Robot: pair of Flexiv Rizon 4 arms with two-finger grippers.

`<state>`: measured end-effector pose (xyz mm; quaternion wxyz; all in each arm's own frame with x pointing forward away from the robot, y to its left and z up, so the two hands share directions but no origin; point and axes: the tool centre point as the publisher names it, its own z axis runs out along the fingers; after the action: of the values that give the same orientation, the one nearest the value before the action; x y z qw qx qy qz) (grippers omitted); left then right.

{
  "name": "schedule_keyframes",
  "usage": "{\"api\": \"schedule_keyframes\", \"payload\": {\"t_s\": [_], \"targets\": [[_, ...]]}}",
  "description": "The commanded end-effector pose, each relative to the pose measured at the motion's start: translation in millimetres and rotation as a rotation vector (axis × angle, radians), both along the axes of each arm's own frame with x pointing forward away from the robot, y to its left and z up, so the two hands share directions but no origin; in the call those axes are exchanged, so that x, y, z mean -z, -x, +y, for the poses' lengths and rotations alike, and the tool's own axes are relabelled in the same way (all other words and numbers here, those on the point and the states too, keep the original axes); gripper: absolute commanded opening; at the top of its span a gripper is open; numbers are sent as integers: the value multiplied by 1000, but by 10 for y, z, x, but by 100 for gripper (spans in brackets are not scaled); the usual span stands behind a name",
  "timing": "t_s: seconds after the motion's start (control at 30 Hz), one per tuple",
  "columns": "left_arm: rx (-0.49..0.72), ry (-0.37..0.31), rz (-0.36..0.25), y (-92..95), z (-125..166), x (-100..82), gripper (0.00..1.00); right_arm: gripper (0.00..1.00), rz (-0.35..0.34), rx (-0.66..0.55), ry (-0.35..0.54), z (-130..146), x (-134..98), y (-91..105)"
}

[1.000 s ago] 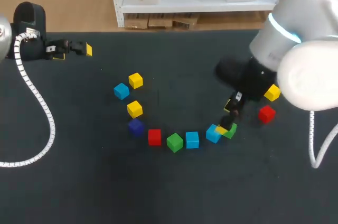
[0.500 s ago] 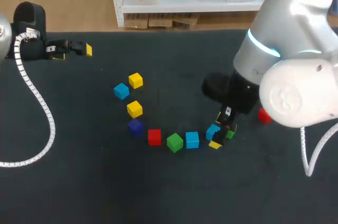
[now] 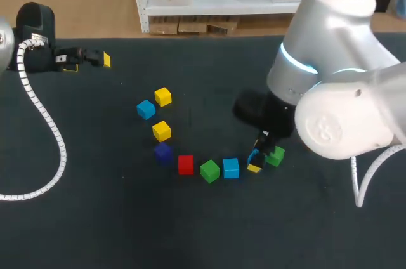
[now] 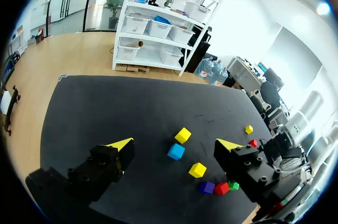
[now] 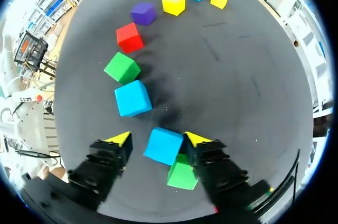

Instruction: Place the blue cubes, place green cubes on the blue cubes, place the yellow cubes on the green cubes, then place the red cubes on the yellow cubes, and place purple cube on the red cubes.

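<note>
Fingers of the right gripper (image 5: 157,139) stand wide apart w/ a blue cube (image 5: 163,146) between them & a green cube (image 5: 183,174) just beside it, so centre on the blue one, then close slowly.

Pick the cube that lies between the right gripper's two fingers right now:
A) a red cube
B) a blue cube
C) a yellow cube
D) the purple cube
B: the right wrist view shows a blue cube between the yellow tips of the right gripper, with a green cube close beside one finger.
</note>
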<state>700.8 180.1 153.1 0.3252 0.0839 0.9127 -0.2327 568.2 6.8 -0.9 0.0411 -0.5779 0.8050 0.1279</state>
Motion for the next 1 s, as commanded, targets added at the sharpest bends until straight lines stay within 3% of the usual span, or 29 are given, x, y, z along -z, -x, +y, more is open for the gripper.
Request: {"api": "schedule_keyframes", "payload": {"t_s": [0.03,0.23,0.33,0.5,0.6,0.77,1.0], "targets": [[9,13,-8,6,33,20,100,0,-32,-1,37,5,22,5],[9,13,-8,6,33,20,100,0,-39,-35,78,-54,14,44],[9,13,-8,6,33,20,100,0,-69,-109,95,-63,-16,56],[9,13,-8,6,33,20,100,0,-170,-233,115,-66,-91,-117],[9,13,-8,6,33,20,100,0,-176,-281,94,-39,-132,-295],[9,13,-8,6,33,20,100,0,-153,-367,67,10,-141,-562],[9,13,-8,6,33,20,100,0,-28,-445,19,102,-196,-888]]}}
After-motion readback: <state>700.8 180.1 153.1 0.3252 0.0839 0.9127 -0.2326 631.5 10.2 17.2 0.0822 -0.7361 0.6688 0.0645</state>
